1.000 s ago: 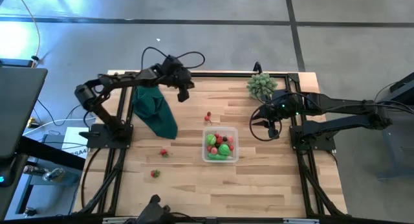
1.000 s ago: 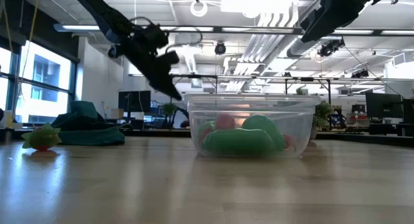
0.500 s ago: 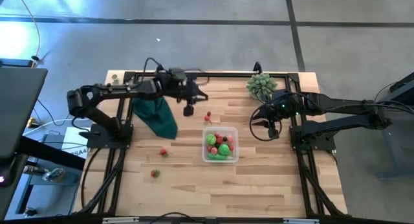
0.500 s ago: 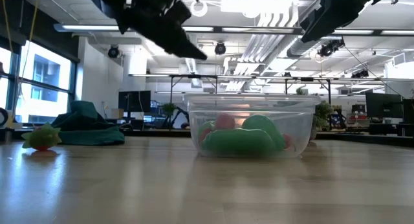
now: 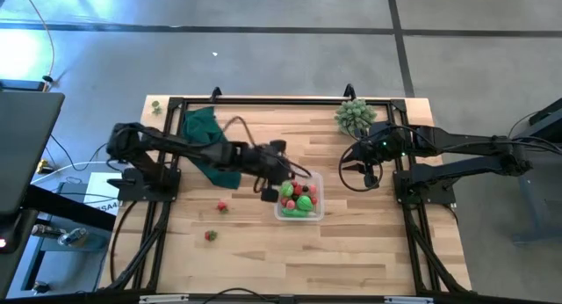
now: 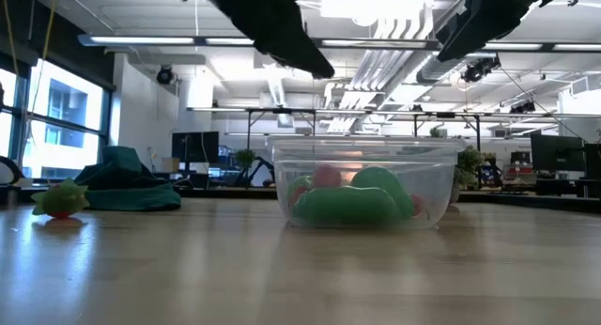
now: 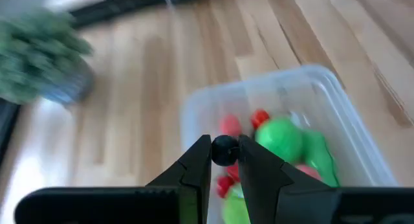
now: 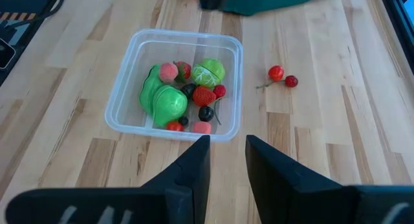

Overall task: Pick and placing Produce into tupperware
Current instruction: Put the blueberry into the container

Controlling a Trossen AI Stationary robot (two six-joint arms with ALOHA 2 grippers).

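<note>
Delivery is in hand: the left gripper (image 7: 225,160) reaches high across the surface (image 5: 351,242), its fingers pinching a dark berry (image 7: 224,149) over the tupperware (image 5: 299,197), already holding produce (image 8: 169,101). Next: centre over it and release. The right gripper (image 8: 227,160) waits raised nearby, fingers slightly parted and empty.

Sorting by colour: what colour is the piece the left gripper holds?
Black: a small round berry between the left gripper fingertips, clearest in the left wrist view.
</note>
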